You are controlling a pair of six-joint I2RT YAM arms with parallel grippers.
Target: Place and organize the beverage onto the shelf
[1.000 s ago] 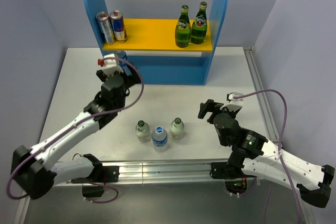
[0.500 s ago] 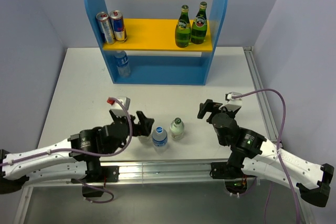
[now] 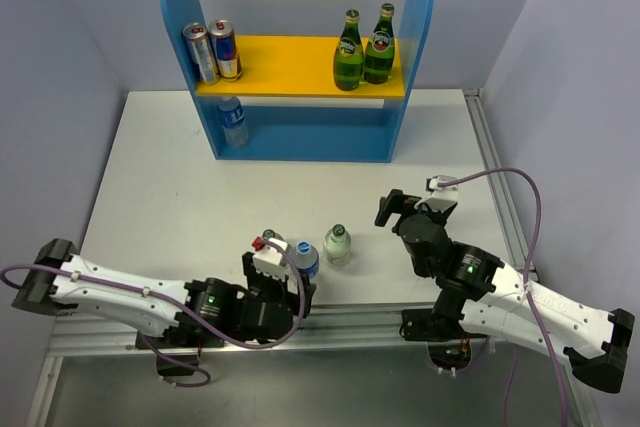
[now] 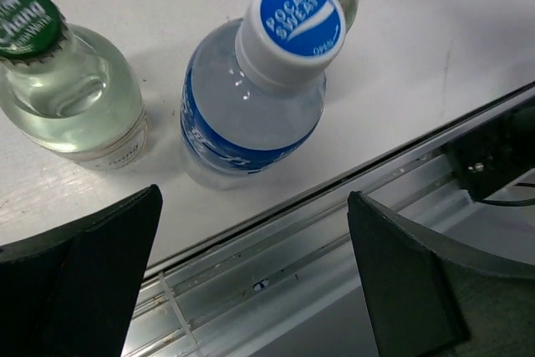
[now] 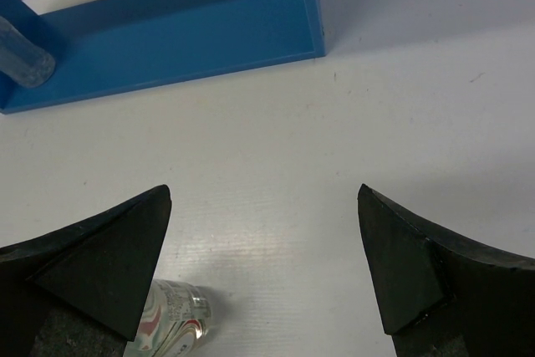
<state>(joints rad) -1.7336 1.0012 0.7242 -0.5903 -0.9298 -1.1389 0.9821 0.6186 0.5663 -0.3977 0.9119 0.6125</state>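
On the far left of the shelf (image 3: 178, 7), a pair of cans (image 3: 225, 49) stands on the yellow upper board. Under them, a clear blue-labelled bottle (image 3: 234, 121) stands on the blue base, close to the left side panel.

My left arm lies low along the near edge of the table (image 3: 150, 167). My left gripper (image 4: 253, 206) is spread wide and holds nothing. Its fingertips hang over the near metal rail (image 4: 276, 265) and the table's edge.

Just beyond them, three bottles stand upright in a tight cluster. The green-capped clear bottle (image 4: 75, 98) is on the left. The blue-capped bottle (image 4: 255, 114) is in the middle and lines up with the gap between my fingers, though neither finger touches it. Another clear bottle (image 3: 338, 245) stands just right of it and a little farther back. My wrist view shows only a sliver of that one.

On the right end of the yellow board, two green glass bottles (image 3: 349, 52) stand upright side by side, next to the right side panel.

My right gripper (image 5: 264, 198) hovers above bare table, right of the cluster and well apart from the shelf. Its jaws are fully apart and grip nothing. Its wrist view looks past the fingers to the shelf's blue base. A patterned bottle label peeks out beside one finger at the bottom of that view, but I cannot tell whether the finger touches it.
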